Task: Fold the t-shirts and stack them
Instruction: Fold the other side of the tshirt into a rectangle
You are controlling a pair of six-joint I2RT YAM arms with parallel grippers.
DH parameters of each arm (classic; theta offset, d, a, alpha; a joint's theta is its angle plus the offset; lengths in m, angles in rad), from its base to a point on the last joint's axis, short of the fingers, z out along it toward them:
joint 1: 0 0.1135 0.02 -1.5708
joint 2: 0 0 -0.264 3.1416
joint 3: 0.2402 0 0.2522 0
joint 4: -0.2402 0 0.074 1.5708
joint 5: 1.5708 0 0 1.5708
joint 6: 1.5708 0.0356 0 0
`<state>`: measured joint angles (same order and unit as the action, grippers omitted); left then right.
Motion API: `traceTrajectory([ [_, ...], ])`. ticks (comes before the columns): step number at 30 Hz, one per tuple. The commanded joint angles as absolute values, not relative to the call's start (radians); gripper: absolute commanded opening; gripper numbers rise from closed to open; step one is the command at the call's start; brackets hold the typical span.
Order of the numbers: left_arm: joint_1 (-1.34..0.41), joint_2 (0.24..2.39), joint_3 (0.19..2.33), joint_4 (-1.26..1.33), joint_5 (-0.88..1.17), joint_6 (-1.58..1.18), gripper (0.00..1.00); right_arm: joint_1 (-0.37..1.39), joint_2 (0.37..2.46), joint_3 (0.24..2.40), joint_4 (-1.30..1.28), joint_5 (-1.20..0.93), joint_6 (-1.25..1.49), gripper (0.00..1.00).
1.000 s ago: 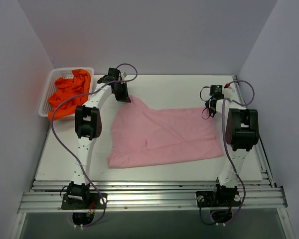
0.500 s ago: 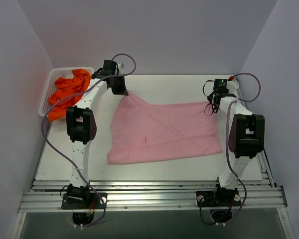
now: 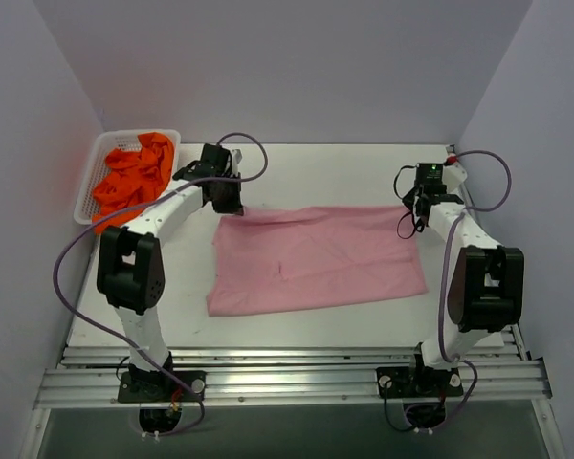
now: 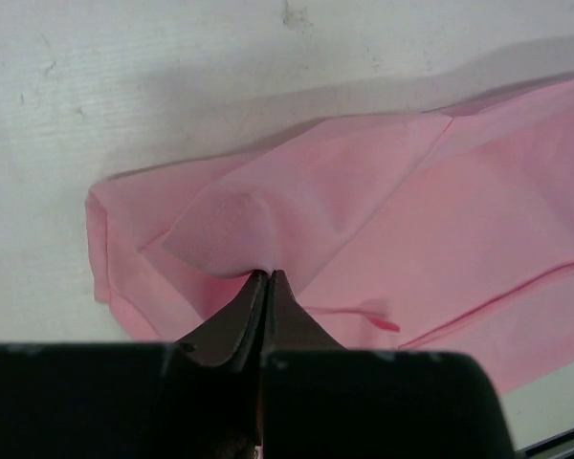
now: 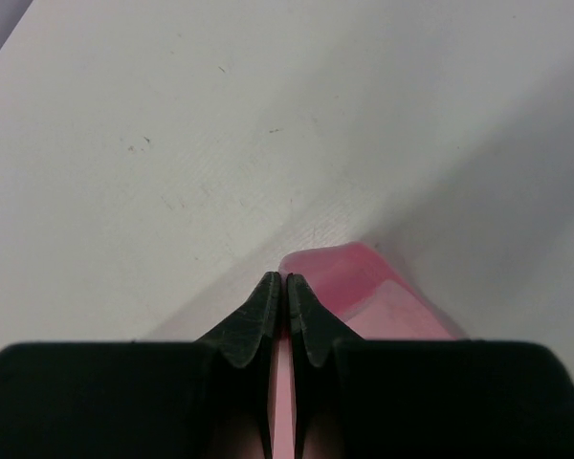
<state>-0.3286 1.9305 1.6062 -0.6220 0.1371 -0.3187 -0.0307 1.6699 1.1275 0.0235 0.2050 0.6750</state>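
Pink t-shirt (image 3: 316, 258) lies spread across the middle of the worktop (image 3: 316, 172) in the overhead view. The left fingers (image 3: 231, 205) are at its far left corner and the right fingers (image 3: 408, 210) at its far right corner. Orange t-shirts (image 3: 134, 177) are heaped in a white mesh basket (image 3: 88, 186) at the far left edge. From the left wrist, the left fingers (image 4: 265, 287) are pinched together on a raised fold of the pink cloth. From the right wrist, the right fingers (image 5: 285, 292) are closed on a pink corner, with bare worktop beyond it.
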Motion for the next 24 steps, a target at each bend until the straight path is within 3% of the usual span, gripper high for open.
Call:
traceTrajectory([
  [1,-0.357,1.758,1.505,-0.519,0.065,-0.325,0.02,-0.023,1.56,1.077,-0.027,0.244,0.658,0.0],
  [10,-0.549,1.404,1.096,-0.488,-0.194,-0.454,0.02,-0.028,1.321,0.824,-0.078,0.302,0.71,0.0],
  [11,-0.569,1.35,1.054,-0.482,-0.213,-0.474,0.07,-0.028,1.31,0.806,-0.09,0.336,0.725,0.0],
  [12,-0.615,1.324,0.976,-0.474,-0.234,-0.494,0.51,-0.031,1.301,0.773,-0.101,0.35,0.739,0.0],
  [13,-0.635,1.303,0.942,-0.463,-0.274,-0.527,0.75,-0.031,1.287,0.761,-0.116,0.36,0.764,0.4],
  [14,-0.658,1.263,0.915,-0.465,-0.3,-0.549,0.95,-0.032,1.281,0.752,-0.123,0.379,0.775,0.61],
  [15,-0.678,1.244,0.873,-0.477,-0.333,-0.573,0.94,-0.034,1.276,0.747,-0.135,0.394,0.79,0.77],
  [16,-0.705,1.229,0.859,-0.509,-0.394,-0.618,0.94,-0.034,1.267,0.75,-0.158,0.403,0.801,1.0],
  [24,-0.716,1.126,0.845,-0.476,-0.483,-0.661,0.94,-0.014,1.224,0.825,-0.206,0.422,0.833,1.0],
])
